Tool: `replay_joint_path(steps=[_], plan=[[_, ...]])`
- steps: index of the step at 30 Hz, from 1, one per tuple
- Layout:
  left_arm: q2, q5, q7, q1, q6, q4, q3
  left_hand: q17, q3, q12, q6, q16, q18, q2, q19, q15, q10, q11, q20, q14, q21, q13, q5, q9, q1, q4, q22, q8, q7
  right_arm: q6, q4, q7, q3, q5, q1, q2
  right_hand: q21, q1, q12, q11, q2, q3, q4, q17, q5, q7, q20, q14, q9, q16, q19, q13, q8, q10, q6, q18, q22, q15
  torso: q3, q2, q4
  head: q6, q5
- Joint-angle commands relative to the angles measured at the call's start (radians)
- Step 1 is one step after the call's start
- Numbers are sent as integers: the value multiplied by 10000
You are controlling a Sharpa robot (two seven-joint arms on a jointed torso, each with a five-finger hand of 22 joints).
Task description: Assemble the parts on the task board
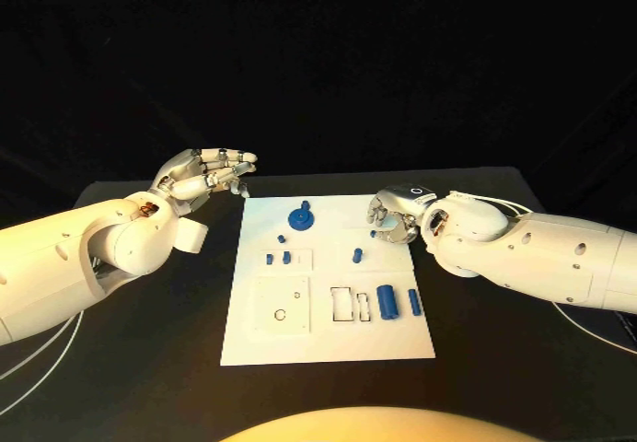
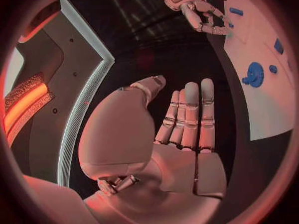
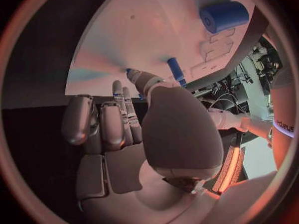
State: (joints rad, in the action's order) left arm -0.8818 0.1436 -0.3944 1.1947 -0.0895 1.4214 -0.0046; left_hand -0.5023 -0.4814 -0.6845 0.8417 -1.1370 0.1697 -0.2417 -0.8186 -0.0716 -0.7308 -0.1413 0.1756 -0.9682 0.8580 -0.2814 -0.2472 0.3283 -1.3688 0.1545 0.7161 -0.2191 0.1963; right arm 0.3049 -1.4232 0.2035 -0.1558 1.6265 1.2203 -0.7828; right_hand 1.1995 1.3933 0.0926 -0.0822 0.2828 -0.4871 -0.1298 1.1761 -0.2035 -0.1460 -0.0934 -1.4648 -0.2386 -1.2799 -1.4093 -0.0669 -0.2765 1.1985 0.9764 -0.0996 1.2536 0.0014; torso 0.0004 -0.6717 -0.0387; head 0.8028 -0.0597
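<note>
The white task board lies in the middle of the black table. On it are a blue gear-like disc, several small blue pegs, a thick blue cylinder and a slimmer peg. My left hand hovers off the board's far left corner; in the left wrist view its fingers are straight and hold nothing. My right hand hangs over the board's far right corner, fingers pointing down. In the right wrist view this hand holds nothing, with the cylinder and a peg beyond it.
Rectangular slots and a square recess with a small ring are cut in the board's near half. Bare black table lies on both sides of the board. The left wrist view also shows the right hand and the disc.
</note>
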Motion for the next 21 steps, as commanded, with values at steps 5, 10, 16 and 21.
replay_joint_path(steps=[5, 10, 16, 21], plan=[[-1, -178, -208, 2, 160, 55, 9, 12, 96, 120, -134, 57, 128, 68, -51, -53, 79, -24, 33, 35, -69, 91, -33, -14, -92, -4, -29, -31, 6, -170, 42, 116, -9, 376, -108, 115, 365, 10, -14, 14, -151, -241, 21, 115, -89, 39, 30, -540, -68, -206, -176, -29, 18, 140, 235, 246, 330, 18, -3, 4, -2, 74, 20], [-14, -167, -142, 2, 260, 53, 9, 16, 118, 184, -234, 55, 130, 112, -77, -59, 75, -35, 37, 37, -84, 167, -41, -34, -171, -29, -40, -13, 18, -207, 59, 85, -11, 305, -146, 154, 646, 99, 6, 94, -308, -575, 104, 111, -43, 109, 76, -507, -181, -328, -241, -60, -80, 429, 493, 288, 604, -52, -6, 19, -11, 94, 7], [-21, -128, -41, 3, 433, 46, 10, 9, 99, 239, -220, 23, 135, 186, -121, -54, 65, -38, 31, -2, -68, 237, -53, -30, -272, -70, -34, -54, 7, -358, 113, 177, -12, 265, -194, 200, 866, 195, -7, 177, -485, -895, 293, 114, 103, 159, 124, -479, -325, -428, -295, -98, -202, 702, 748, 325, 823, -131, 1, 16, 2, 127, -4], [-59, 15, 83, 7, 633, 88, 10, -1, 48, 294, -143, -28, 139, 287, -192, -44, -3, -38, 14, -68, -10, 326, -78, -16, -385, -121, -1, -142, 14, -558, 147, 242, -13, 333, -250, 242, 1054, 225, -35, 213, -555, -1039, 441, 158, 120, 180, 145, -479, -410, -516, -360, -122, -253, 827, 842, 363, 998, -164, 11, -1, 20, 140, 43]])
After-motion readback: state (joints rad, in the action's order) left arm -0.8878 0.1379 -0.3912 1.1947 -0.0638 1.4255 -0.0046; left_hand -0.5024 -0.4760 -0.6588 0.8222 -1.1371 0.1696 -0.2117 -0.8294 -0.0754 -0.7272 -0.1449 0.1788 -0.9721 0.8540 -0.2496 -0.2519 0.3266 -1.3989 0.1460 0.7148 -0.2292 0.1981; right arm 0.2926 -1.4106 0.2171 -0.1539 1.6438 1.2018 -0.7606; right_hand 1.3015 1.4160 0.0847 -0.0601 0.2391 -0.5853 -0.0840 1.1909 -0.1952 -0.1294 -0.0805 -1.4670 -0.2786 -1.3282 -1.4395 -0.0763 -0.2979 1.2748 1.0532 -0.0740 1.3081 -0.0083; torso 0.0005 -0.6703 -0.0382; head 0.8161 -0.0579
